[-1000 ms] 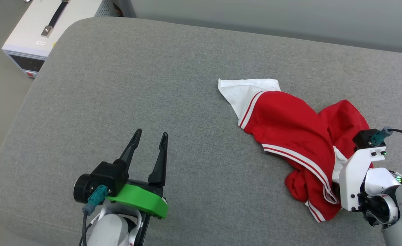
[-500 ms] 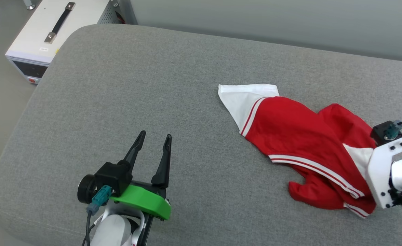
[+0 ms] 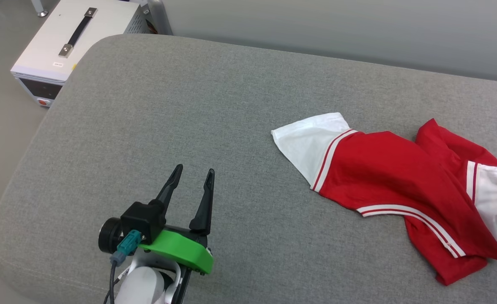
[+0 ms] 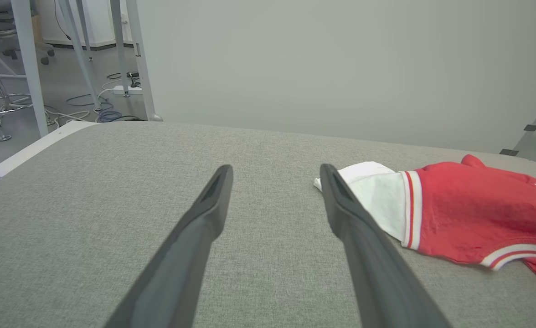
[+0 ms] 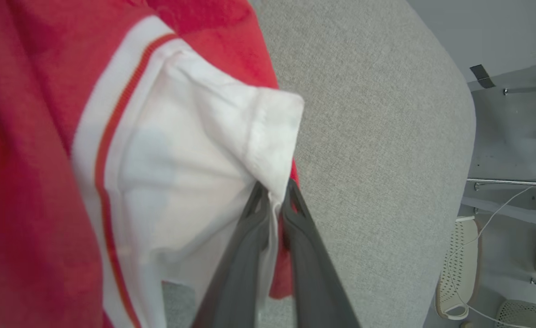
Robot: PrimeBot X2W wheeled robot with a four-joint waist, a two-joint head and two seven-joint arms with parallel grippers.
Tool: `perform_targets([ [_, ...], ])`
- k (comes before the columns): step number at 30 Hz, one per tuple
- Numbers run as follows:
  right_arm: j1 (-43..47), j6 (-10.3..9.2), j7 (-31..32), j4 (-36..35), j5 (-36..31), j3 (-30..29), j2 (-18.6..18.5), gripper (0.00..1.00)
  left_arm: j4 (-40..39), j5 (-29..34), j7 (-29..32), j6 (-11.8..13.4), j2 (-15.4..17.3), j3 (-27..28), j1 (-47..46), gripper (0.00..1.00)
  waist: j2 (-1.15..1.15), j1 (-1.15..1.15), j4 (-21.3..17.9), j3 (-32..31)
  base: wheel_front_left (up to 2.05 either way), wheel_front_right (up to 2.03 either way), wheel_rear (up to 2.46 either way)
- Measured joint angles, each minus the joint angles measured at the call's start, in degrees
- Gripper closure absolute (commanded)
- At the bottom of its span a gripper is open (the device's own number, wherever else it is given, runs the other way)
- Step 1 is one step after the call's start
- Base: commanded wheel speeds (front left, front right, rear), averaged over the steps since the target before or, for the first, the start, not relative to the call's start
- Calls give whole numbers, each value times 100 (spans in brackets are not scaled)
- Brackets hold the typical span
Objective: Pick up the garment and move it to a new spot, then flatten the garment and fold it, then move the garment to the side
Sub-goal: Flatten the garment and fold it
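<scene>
**Garment** (image 3: pixel 392 177). Red shirt with white sleeves and red-white striped trim. It lies rumpled on the right half of the cushion, drawn out from near the middle toward the right edge. One white sleeve lies flat at its left end and points toward the cushion's middle. The other white sleeve sits at its right end, raised off the surface. A striped hem runs along the near side, and the red cloth is bunched toward the near-right corner.

**Right gripper** (image 5: pixel 275 191). The fingers are drawn together and pinch the hem of the right-hand white sleeve. In the right wrist view a thin fold of cloth shows between them. Bare grey cushion lies just beside the pinched edge, with a rounded corner of the cushion beyond.

**Left gripper** (image 3: pixel 195 169). The fingers are spread wide over bare cushion, near the near edge toward the left corner, and point away from the robot. It is well apart from the garment. A green bracket (image 3: pixel 176 251) sits at its base. In the left wrist view the flat white sleeve lies beyond the right-hand finger.

**Cushion** (image 3: pixel 168 105). Grey woven upholstery with rounded corners. It carries the garment.

**Box** (image 3: pixel 75 38). White, with a black strap handle on top. It stands on the floor beyond the cushion's far-left corner.

**Wall** (image 3: pixel 337 25). Pale grey, behind the cushion's far edge.
</scene>
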Motion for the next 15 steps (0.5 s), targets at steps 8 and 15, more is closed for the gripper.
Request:
perform_targets([
  [8, -10, 0, -788, 579, -48, -550, 836, 0, 41, 0, 0, 0, 29, 62, 1, 0, 0, 0, -138, -25, 0, 0, 0],
  [15, 14, 0, -1590, 235, 63, -1254, 1324, 0, 62, -1, 0, 0, 51, 143, 7, 0, 0, 0, -361, -199, 0, 0, 0],
])
